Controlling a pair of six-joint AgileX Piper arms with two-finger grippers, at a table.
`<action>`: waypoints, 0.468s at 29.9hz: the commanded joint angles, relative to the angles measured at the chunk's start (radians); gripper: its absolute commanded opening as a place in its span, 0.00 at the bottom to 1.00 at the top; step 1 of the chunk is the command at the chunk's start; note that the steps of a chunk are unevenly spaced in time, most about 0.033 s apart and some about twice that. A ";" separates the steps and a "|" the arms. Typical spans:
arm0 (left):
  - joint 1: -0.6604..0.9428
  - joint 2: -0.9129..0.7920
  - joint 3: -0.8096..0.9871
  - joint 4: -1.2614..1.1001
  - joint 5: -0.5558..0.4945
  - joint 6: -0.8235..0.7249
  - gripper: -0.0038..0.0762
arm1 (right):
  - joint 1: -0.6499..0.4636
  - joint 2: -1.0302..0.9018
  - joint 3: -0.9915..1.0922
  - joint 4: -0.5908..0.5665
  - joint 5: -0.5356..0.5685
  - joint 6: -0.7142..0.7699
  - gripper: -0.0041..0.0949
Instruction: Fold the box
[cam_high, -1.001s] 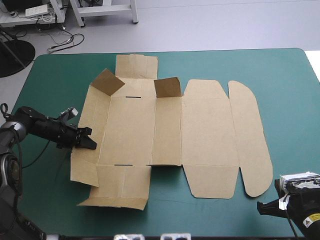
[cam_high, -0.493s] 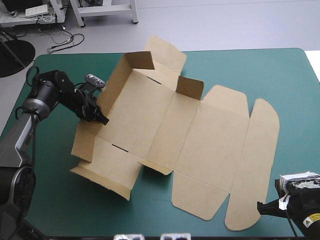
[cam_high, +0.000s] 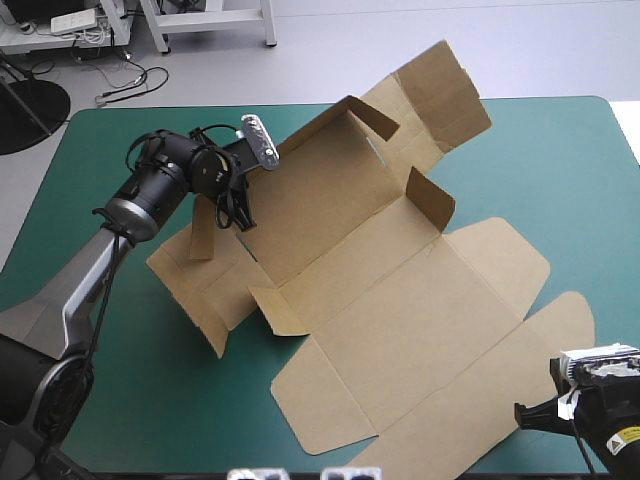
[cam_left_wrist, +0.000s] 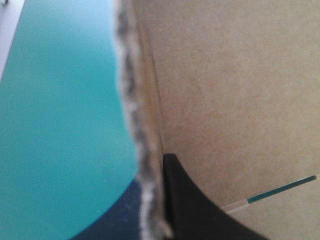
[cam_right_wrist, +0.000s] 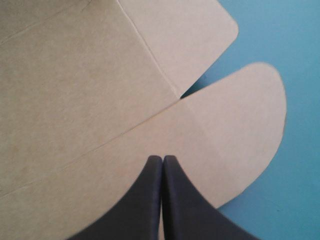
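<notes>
One left tool (cam_high: 243, 221) grips the brown box (cam_high: 385, 290).

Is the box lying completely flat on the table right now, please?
No, the left gripper grips the box at its left side, where a wall and several flaps stand tilted upward.

The box (cam_high: 380, 280) hides one left gripper (cam_high: 242, 216) finger.

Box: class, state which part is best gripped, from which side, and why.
Probably the small upright flap beside the box's floor, taken from above: it stands raised, its thin top edge free for pinching, while the lid lies flat.
</notes>
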 joint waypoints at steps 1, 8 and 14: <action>-0.076 -0.052 -0.038 0.148 -0.093 0.022 0.04 | 0.002 0.009 -0.030 0.001 -0.061 -0.004 0.02; -0.233 -0.052 -0.038 0.306 -0.191 0.020 0.04 | 0.002 0.009 -0.030 0.001 -0.061 -0.004 0.02; -0.354 -0.052 -0.038 0.395 -0.191 -0.037 0.04 | 0.002 0.009 -0.030 -0.001 -0.061 -0.004 0.02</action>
